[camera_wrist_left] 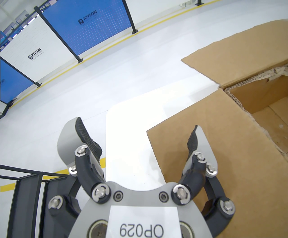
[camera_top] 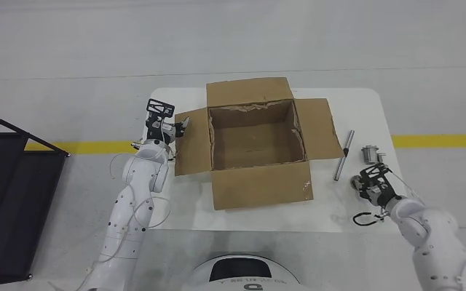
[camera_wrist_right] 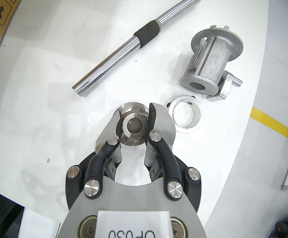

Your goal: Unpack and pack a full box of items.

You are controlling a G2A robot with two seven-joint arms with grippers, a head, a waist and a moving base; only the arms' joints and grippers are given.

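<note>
Steel rod [camera_wrist_right: 117, 56], ring [camera_wrist_right: 195, 112], housing [camera_wrist_right: 209, 63] beside flange [camera_wrist_right: 132, 108] — right jaws clamp it.

Rod [camera_wrist_right: 126, 54], housing [camera_wrist_right: 209, 65], ring [camera_wrist_right: 185, 113], flange [camera_wrist_right: 133, 126] lie right of the box [camera_top: 258, 188].

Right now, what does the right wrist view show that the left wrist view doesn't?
Right wrist: right gripper, jaws shut on a flanged bushing; beside it a steel rod with a black band, a flanged cylindrical housing and a collar ring, all lying on the table.
Left wrist: left gripper, jaws open and empty, by the cardboard box side flap; the box's open interior; partition panels behind.
Both: table, cardboard box, yellow floor line.
</note>
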